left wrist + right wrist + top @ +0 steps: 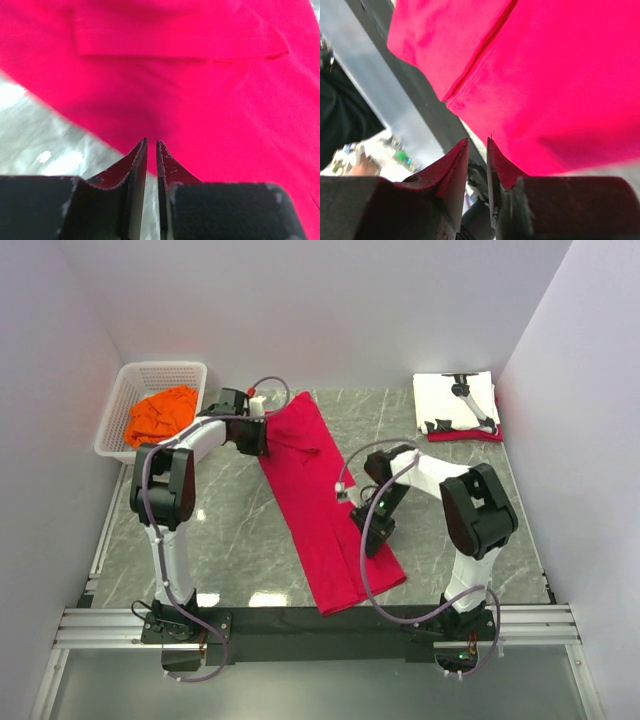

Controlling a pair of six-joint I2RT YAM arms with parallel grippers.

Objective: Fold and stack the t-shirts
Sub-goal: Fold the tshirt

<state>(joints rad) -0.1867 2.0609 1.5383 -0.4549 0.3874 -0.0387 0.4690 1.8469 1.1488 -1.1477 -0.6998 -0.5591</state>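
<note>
Now the right gripper (477, 142), at the 5 o'clock end of the crimson t-shirt (315, 500) lying as a long strip on the table (230, 530), is sitting almost clenched on nothing, like the left gripper (151, 143) at 11 o'clock, so both should be opening before pinching evenly.

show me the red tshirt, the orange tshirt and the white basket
crimson-red fabric t-shirt (312, 505), top external view, middle of the long strip
orange fabric t-shirt (160, 416), top external view, centre of the heap
white plastic lattice basket (165, 373), top external view, far wall
</note>
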